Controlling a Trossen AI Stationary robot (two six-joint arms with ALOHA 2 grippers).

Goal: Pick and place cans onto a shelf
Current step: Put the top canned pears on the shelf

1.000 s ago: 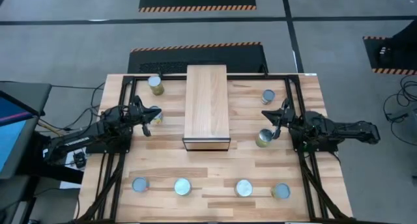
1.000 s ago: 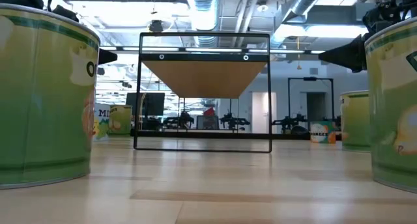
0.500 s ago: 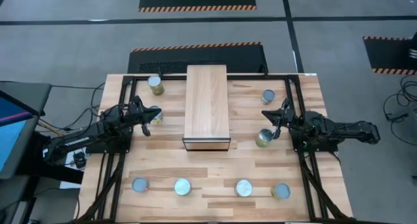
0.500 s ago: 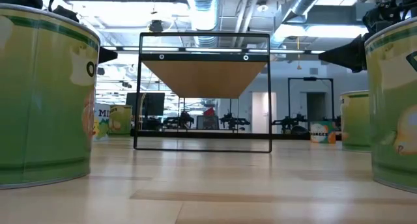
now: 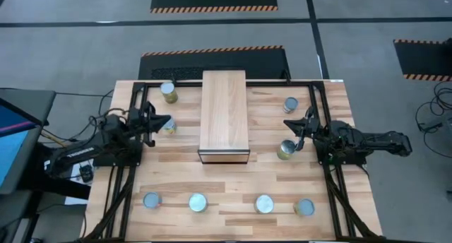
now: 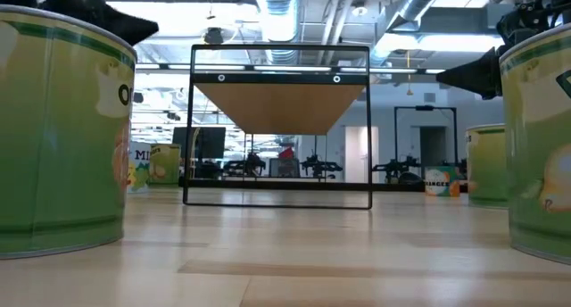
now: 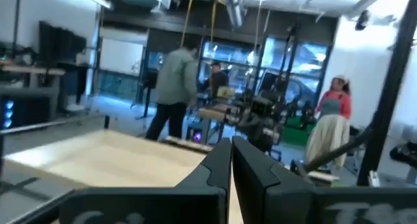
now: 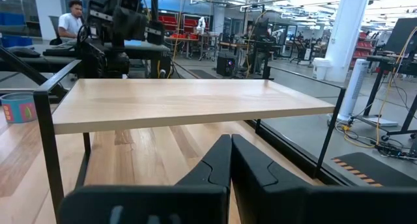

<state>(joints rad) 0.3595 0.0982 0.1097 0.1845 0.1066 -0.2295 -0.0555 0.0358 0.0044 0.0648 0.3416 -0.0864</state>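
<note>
From above, my left claw (image 5: 161,123) sits at the left side of the table (image 5: 233,183), its tip just beside one can (image 5: 168,128). My right claw (image 5: 295,133) waits on the right, just above another can (image 5: 285,150). The shelf (image 5: 224,116) stands in the middle with nothing on it; a second can (image 5: 167,92) and a third (image 5: 290,104) stand at the far corners, and four more stand in a row along the near edge (image 5: 198,202). I judge the step to be the approach for the first pick.

From table height, big cans (image 6: 62,133) fill both sides and the shelf (image 6: 278,102) stands between them, still bare.

In my left wrist view, my fingers (image 7: 212,168) are pressed together, so that claw is closed; people stand in the room behind.

In my right wrist view, my fingers (image 8: 215,162) also meet, closed on nothing, with the shelf (image 8: 189,101) ahead. Next I must spread a claw, lower it around a can, and close.
</note>
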